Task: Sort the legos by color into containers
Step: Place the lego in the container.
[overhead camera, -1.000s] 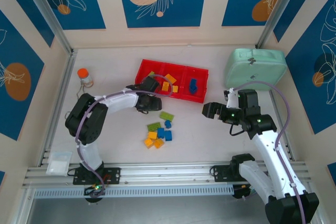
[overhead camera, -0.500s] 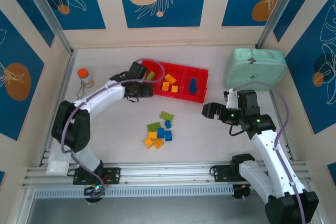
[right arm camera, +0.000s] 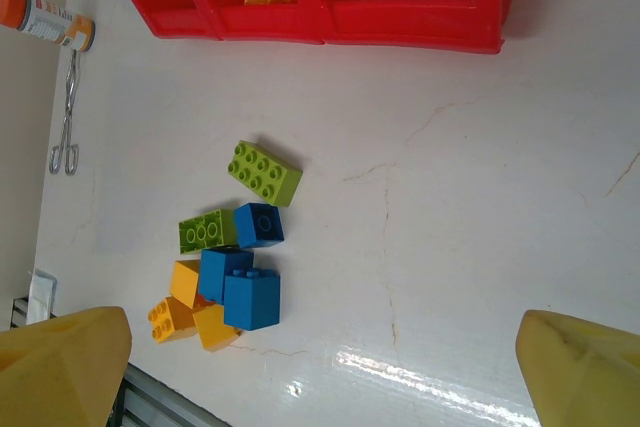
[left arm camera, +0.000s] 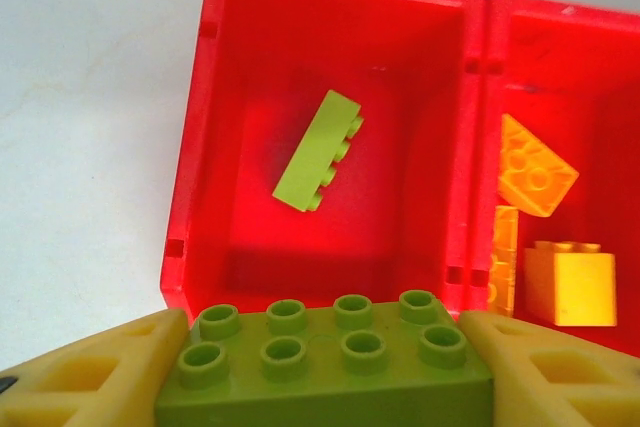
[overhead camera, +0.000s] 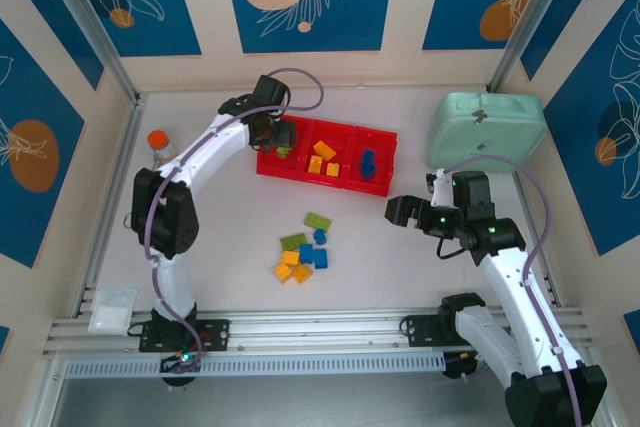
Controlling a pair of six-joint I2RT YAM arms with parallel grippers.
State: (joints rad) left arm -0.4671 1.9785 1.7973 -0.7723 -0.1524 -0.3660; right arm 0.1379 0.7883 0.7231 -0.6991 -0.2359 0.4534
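The containers are three compartments of one long red tray (overhead camera: 310,176) at the back centre. My left gripper (overhead camera: 275,135) hangs over its left end, shut on an olive-green eight-stud lego (left arm camera: 330,359) between the yellow fingers (left arm camera: 90,377). Below it, the left compartment (left arm camera: 190,197) holds one flat green lego (left arm camera: 318,151). Orange-yellow legos (left arm camera: 538,179) lie in the middle compartment and a blue lego (overhead camera: 368,164) in the right one. Several loose green, blue and orange legos (overhead camera: 303,252) sit in a pile mid-table. My right gripper (overhead camera: 400,212) hovers open to the right of the pile (right arm camera: 240,267), holding nothing.
A mint-green case (overhead camera: 487,130) stands at the back right. An orange-capped bottle (overhead camera: 160,146) and metal tweezers (right arm camera: 68,122) lie at the left. A white packet (overhead camera: 112,309) rests near the front rail. Bare table lies between pile and tray.
My left arm has swung from the tray's front edge up and back-left with the green lego, and now hangs over the left compartment. The right arm has not moved.
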